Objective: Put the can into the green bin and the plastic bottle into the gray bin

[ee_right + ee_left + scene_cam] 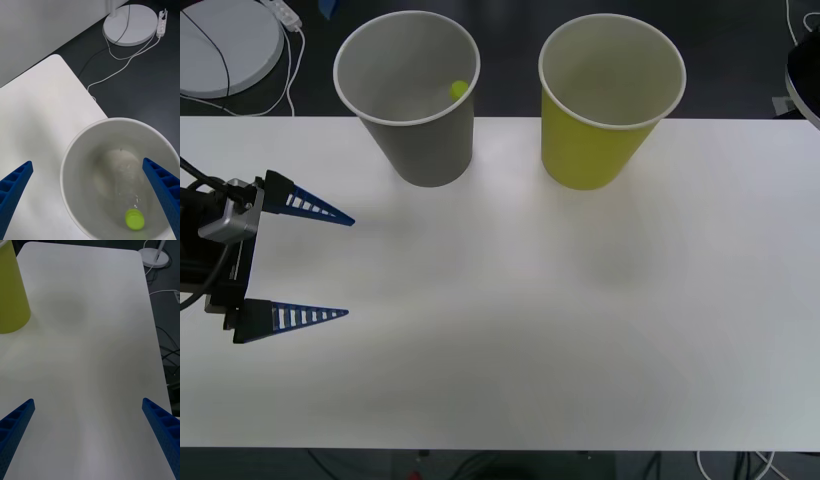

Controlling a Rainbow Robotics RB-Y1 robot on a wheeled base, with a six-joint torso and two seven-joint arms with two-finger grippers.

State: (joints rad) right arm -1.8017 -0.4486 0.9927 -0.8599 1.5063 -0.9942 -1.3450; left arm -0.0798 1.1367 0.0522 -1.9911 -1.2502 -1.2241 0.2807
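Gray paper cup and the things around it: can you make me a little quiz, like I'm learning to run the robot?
1. True or false: the clear ribbed plastic bottle with the lime-green cap is lying on the white table.
2. Pick one: which cup stands nearer the left gripper? A) the big gray paper cup B) the big yellow-green paper cup
3. Fill in: the right gripper, above the gray cup, has its blue fingers ____ (open or shut).

Key: 1 false, the bottle is inside the gray cup; 2 A; 3 open.
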